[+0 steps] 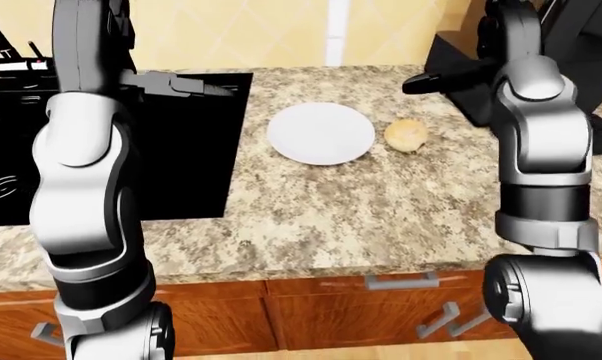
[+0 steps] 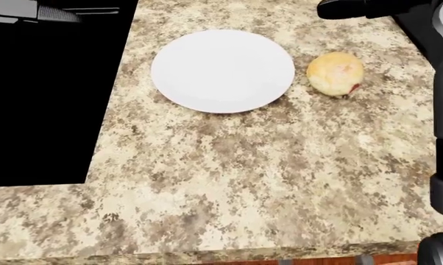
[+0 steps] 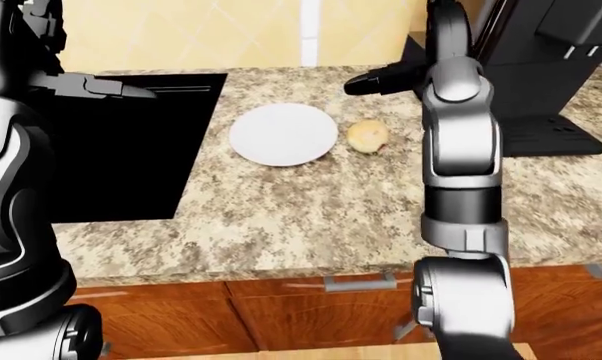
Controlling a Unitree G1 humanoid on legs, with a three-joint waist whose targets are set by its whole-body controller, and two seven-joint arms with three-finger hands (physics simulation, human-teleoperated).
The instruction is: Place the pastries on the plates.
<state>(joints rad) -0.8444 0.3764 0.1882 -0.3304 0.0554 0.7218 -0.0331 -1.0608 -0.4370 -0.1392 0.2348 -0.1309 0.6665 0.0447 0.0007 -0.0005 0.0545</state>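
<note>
Right hand [image 3: 366, 81] raised above bench [image 2: 266, 176], grip unclear, bun [image 2: 335, 73] just beside bare white plate [image 2: 222, 70]

The head view's top edge cuts off the right hand [image 2: 354, 8], its fingers' state unclear.

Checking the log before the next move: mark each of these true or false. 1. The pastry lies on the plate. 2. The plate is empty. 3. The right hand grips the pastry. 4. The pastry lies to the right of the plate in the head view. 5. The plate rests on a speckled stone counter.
1. False: the pastry lies on the counter, beside the plate.
2. True.
3. False: the right hand is above and clear of it, holding nothing.
4. True.
5. True.
</note>
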